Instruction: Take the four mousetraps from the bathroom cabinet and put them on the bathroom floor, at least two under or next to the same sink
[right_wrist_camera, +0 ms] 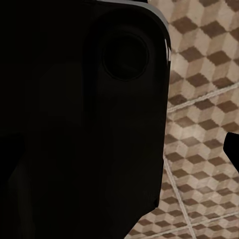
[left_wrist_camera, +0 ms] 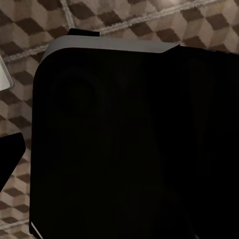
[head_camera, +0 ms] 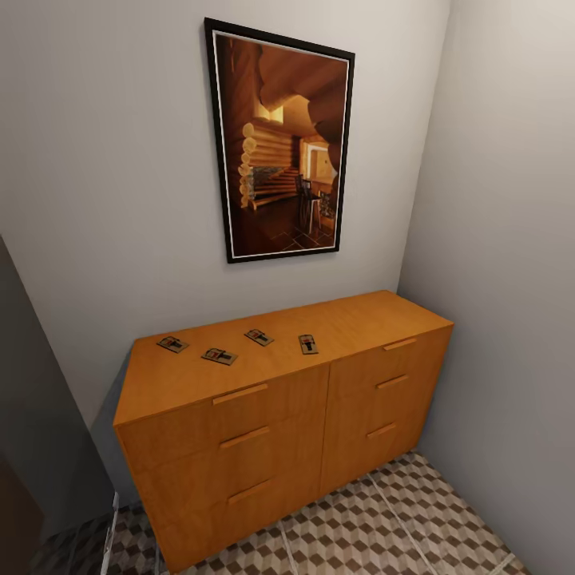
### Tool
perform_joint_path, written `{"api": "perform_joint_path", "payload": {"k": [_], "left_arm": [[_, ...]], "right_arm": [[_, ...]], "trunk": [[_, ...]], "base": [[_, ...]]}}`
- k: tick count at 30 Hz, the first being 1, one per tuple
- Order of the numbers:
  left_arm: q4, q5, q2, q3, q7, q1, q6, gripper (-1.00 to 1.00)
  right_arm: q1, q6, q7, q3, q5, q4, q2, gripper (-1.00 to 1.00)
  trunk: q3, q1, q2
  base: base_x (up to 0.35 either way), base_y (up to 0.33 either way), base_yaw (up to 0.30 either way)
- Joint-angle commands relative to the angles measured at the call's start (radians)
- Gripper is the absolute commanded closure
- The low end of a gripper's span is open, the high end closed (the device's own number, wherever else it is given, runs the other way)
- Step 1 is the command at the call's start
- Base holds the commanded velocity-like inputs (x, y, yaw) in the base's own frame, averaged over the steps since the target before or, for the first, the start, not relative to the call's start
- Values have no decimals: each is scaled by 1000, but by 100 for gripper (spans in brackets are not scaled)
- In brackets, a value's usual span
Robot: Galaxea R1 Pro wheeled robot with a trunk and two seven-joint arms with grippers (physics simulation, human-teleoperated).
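Several mousetraps lie in a loose row on top of an orange-brown wooden cabinet [head_camera: 263,423] with drawers, in the head view: one at the left [head_camera: 172,344], then others [head_camera: 219,356] [head_camera: 259,337], and one furthest right [head_camera: 308,344]. The cube-patterned bathroom floor [head_camera: 383,527] runs in front of the cabinet. The bathroom sink is out of view. Both wrist views look down past the robot's dark body onto the floor tiles [left_wrist_camera: 124,20] [right_wrist_camera: 199,99]. A dark fingertip [left_wrist_camera: 10,159] edges into the left wrist view and another fingertip [right_wrist_camera: 233,149] into the right; the jaws' spacing is hidden.
The cabinet stands against a grey back wall in a corner, with a side wall [head_camera: 511,239] close on the right. A framed picture [head_camera: 279,144] hangs above it. A dark panel [head_camera: 32,415] closes off the left side.
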Motion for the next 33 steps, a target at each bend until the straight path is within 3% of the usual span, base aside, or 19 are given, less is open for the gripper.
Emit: {"api": "perform_joint_path", "payload": {"k": [1, 17, 33], "left_arm": [[0, 10, 0, 2, -1, 0, -2, -100], [1, 10, -2, 3, -1, 0, -2, -100], [1, 11, -2, 4, 0, 0, -2, -100]], "right_arm": [[0, -3, -1, 1, 1, 0, 0, -100], [0, -4, 0, 1, 2, 0, -3, -100], [1, -4, 0, 2, 2, 0, -3, -100]], "trunk": [[-1, 0, 0], [-1, 0, 0], [-1, 0, 0]], "base": [[0, 0, 115], [0, -2, 241], [0, -204, 41]]}}
